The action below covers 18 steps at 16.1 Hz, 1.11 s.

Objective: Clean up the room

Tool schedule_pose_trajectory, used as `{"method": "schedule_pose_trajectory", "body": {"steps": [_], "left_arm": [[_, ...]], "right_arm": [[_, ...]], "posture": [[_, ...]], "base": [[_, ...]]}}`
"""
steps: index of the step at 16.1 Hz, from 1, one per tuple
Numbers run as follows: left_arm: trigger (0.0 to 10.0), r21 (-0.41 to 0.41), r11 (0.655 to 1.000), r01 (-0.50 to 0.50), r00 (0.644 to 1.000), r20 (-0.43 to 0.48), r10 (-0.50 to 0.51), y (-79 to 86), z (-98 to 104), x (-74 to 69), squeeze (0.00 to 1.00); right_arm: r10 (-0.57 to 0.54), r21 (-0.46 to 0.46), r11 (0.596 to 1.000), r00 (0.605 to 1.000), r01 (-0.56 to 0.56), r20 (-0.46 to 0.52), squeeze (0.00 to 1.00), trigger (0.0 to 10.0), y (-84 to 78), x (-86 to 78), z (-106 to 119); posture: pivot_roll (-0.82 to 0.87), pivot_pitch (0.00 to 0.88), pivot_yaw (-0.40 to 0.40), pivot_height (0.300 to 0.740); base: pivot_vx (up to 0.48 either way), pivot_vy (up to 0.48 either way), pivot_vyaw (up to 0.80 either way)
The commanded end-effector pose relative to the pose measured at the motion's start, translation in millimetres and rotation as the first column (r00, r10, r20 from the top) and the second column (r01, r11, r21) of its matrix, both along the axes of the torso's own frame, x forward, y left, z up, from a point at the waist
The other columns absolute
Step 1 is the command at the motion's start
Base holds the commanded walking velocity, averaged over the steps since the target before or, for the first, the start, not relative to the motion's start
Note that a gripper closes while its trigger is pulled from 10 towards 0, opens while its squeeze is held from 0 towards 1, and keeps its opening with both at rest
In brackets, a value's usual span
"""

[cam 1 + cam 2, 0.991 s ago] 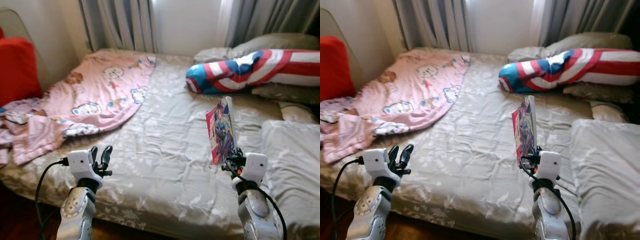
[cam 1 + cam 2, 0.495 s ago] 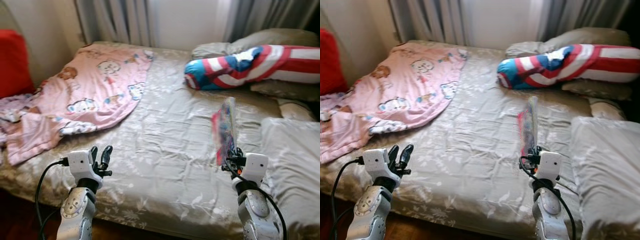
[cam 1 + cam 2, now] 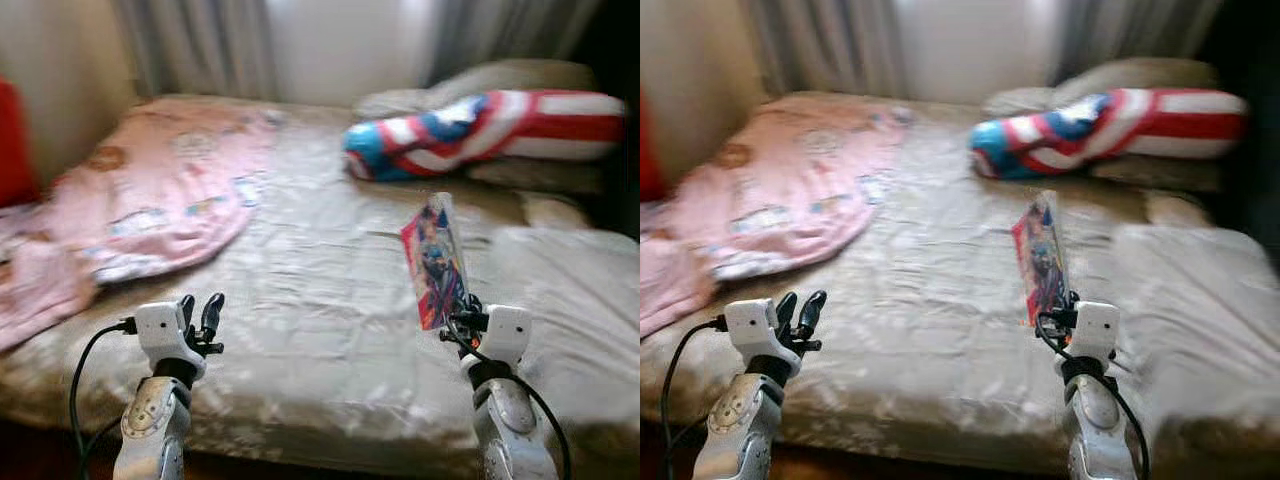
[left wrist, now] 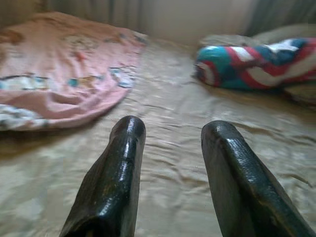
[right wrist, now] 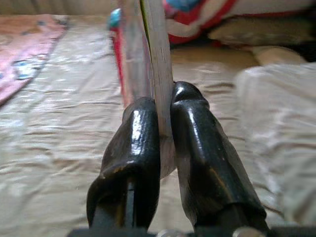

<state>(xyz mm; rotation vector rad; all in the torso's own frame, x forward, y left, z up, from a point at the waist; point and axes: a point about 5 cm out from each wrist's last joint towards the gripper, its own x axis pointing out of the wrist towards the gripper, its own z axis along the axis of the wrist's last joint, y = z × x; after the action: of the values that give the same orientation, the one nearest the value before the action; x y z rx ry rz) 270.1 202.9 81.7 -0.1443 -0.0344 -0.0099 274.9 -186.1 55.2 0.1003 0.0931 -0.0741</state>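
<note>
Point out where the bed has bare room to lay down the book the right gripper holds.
The widest free patch is the middle of the grey sheet, between the pink blanket on the robot's left and the grey pillow on its right. The head end is crowded by the striped bolster. The right gripper holds the book upright.

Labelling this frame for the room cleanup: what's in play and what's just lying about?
In play:
- thin book with a colourful red-and-blue cover, upright, pinched in the right gripper
- left gripper, open, holding nothing, over the bed

Lying about:
- pink cartoon-print blanket, crumpled on the bed's left side
- red, white and blue striped bolster
- beige bedsheet
- grey pillows
</note>
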Motion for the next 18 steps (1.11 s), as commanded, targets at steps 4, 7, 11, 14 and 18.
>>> {"method": "schedule_pose_trajectory", "body": {"steps": [4,7,11,14,18], "left_arm": [[10.0,0.004,1.000,0.000,1.000,0.007,0.000,1.5,2.8,-0.5,0.00],[10.0,0.007,1.000,0.001,1.000,0.008,-0.001,1.4,3.2,0.2,0.00],[10.0,0.002,1.000,0.000,1.000,0.011,0.000,0.5,3.6,0.7,0.00],[10.0,0.002,1.000,0.000,1.000,0.012,0.000,0.5,3.6,0.8,0.00],[10.0,0.000,1.000,-0.002,1.000,0.006,0.002,0.9,2.1,-0.6,0.00]], "right_arm": [[-0.005,0.000,1.000,0.998,0.005,0.066,0.00,10.0,-0.8,4.3,13.0],[-0.004,-0.001,1.000,0.998,0.004,0.066,0.00,10.0,-0.5,4.9,13.2],[0.004,0.001,1.000,0.998,-0.004,0.059,0.00,10.0,-0.3,5.6,12.8],[0.003,-0.001,1.000,0.998,-0.003,0.068,0.00,10.0,0.0,5.7,13.9],[0.020,-0.007,1.000,0.998,-0.019,0.061,0.00,10.0,1.2,5.1,13.4]], "posture": [[0.00,0.053,-0.034,0.740],[0.00,0.048,-0.034,0.740],[0.00,0.044,-0.036,0.740],[0.00,0.045,-0.037,0.740],[-0.01,0.049,-0.037,0.740]], "base": [[0.000,0.000,-0.19],[0.000,-0.230,0.00],[0.000,-0.088,-0.57],[0.000,0.000,-0.25],[0.000,0.000,0.00]]}}
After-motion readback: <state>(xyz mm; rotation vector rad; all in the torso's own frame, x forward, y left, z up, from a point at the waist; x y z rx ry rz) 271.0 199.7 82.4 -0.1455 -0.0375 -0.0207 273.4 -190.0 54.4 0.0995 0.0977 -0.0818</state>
